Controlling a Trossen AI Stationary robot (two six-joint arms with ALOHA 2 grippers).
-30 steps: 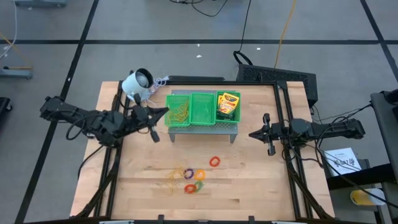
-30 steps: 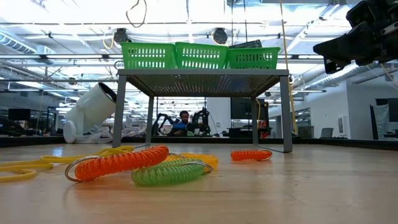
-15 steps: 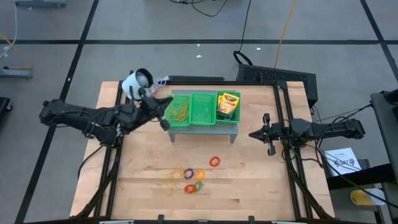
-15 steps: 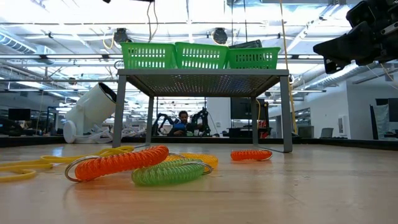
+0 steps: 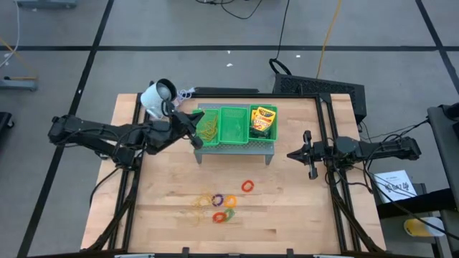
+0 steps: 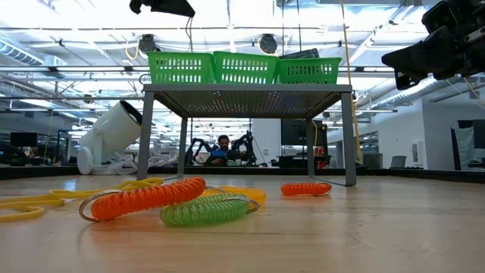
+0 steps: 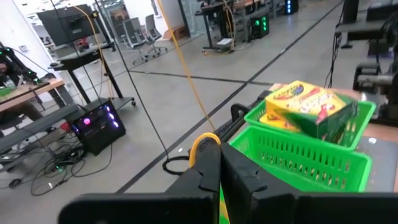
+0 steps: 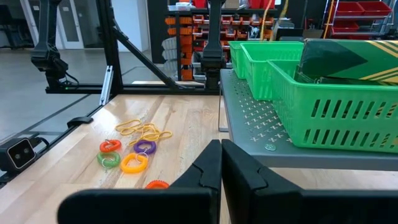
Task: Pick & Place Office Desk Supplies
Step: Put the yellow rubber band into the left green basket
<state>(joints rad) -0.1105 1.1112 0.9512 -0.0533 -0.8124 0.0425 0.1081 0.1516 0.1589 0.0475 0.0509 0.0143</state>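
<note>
Left end effector (image 5: 193, 135) pinching rubber band (image 7: 204, 144), over tray's edge (image 5: 195, 129)

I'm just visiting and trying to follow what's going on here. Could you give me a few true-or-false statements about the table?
1. The crayon boxes sit in the green tray. True.
2. The left gripper holds a yellow rubber band over the tray. True.
3. The right gripper grips an orange ring. False: its fingers are shut on nothing.
4. The coloured rings lie in the tray. False: they lie on the table.
</note>
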